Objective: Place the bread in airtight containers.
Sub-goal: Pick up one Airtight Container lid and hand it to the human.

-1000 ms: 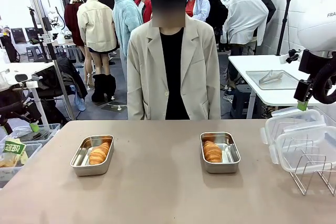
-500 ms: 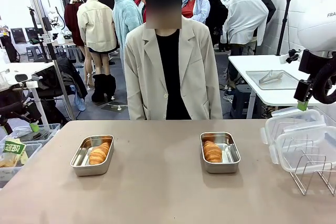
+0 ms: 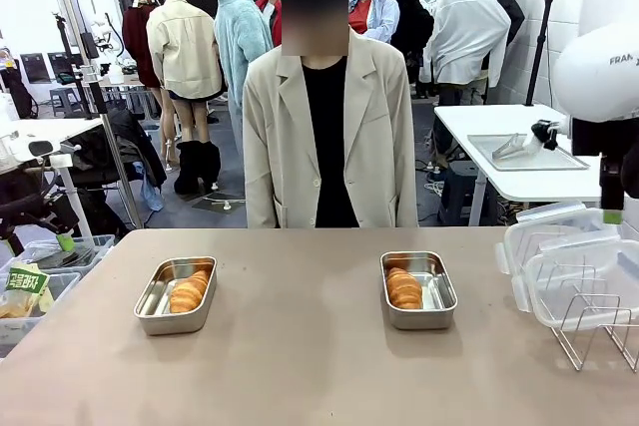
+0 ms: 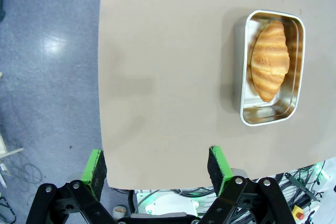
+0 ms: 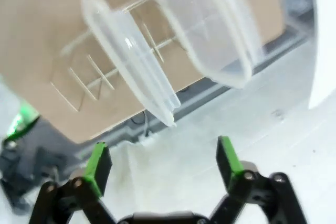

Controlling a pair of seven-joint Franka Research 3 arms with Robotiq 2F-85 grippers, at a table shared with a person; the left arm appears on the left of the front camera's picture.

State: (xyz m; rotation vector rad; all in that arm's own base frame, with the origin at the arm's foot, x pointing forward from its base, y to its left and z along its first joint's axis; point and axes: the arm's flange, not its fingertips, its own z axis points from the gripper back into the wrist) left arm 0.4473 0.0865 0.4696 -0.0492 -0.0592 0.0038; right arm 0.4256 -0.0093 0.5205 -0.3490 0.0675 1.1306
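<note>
Shiny steel tins (image 3: pixel 172 325); clear, seemingly plastic lids (image 3: pixel 544 246).

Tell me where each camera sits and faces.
Front: between the arms, facing across the table at the person; right arm at picture right.
Left wrist: above the table edge, looking down on the left tin with bread; open left tool at bottom.
Right wrist: tilted at the clear lids; open right tool at bottom.
Shared: front and left wrist show the left tin; front and right wrist, the lids.

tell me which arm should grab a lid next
Probably right: the right gripper, open, hangs near the clear lids on the wire rack; the left gripper, also open, is at the left edge of the table.
</note>
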